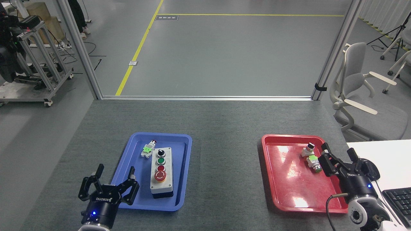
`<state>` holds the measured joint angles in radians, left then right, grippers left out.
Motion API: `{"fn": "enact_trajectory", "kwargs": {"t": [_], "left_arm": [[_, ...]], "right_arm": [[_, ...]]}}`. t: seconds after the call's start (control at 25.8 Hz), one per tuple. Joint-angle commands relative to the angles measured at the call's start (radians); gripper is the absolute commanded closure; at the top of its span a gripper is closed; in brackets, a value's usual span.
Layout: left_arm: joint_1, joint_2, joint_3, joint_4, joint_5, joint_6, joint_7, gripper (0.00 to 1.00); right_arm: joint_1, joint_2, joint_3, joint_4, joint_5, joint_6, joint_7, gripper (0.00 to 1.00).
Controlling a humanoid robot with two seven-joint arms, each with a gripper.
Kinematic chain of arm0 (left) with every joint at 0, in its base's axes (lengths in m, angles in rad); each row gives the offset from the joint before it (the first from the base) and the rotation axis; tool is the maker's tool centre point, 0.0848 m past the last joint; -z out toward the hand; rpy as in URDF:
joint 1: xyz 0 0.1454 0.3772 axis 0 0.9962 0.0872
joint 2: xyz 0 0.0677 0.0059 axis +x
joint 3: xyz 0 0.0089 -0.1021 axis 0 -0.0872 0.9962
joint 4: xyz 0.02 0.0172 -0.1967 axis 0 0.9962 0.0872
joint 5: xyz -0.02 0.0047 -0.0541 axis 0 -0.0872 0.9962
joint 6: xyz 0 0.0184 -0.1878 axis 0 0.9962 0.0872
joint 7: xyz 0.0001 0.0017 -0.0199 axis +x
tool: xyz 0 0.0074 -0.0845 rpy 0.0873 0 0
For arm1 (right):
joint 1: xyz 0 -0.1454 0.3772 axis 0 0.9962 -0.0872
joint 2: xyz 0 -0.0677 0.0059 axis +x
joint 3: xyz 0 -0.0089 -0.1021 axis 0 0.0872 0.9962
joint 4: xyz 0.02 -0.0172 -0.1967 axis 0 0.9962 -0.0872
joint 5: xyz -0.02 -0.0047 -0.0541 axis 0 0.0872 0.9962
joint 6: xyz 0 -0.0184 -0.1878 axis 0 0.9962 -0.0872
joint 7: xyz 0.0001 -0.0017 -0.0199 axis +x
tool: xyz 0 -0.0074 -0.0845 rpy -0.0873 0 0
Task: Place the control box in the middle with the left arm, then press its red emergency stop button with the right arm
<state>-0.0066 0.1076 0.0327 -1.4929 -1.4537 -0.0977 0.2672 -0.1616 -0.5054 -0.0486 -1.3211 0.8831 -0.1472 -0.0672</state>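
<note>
Grippers sit closest to me, one at each bottom corner. My left gripper (pixel 116 173) hangs over the near left corner of the blue tray (pixel 138 141). Its black fingers (pixel 131 175) are spread wide apart, and nothing is between them. A small blue light shines on its body. My right gripper (pixel 338 157) is by the right edge of the red tray (pixel 273 179). Its fingers are spread apart too, and they hold nothing. A thin black cable loops beside its round grey wrist.

Next I see the control box (pixel 161 171). It lies inside the blue tray, near the right side, with its long side pointing away from me. My left gripper is just beside it, on its left, but does not touch it. The red emergency stop button (pixel 160 175) is at the near end of the box. After it come a small red button, a green button and a black knob.

A small white and green switch part (pixel 147 149) lies in the blue tray, just past the box on the left. Two more small switch parts (pixel 310 156) lie in the red tray, near my right gripper.

The middle (pixel 224 166) of the table is bare dark grey felt between the two trays. A black mouse (pixel 372 168) and a keyboard (pixel 398 200) sit on a white desk at the right. Farther off are a grey chair (pixel 356 80) and the grey floor with a yellow line (pixel 139 48).
</note>
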Motion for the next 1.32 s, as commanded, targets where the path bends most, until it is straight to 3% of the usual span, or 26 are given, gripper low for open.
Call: {"fn": "enact_trajectory", "kwargs": {"t": [0.0, 1.28], "left_arm": [[0.0, 0.006, 0.0, -0.001, 0.001, -0.011, 0.015, 0.01], [0.0, -0.006, 0.0, -0.023, 0.001, -0.011, 0.03, 0.01]], "right_arm": [[0.005, 0.002, 0.001, 0.002, -0.003, -0.005, 0.004, 0.01], [0.004, 0.008, -0.066, 0.019, 0.004, -0.026, 0.0, 0.01]]}}
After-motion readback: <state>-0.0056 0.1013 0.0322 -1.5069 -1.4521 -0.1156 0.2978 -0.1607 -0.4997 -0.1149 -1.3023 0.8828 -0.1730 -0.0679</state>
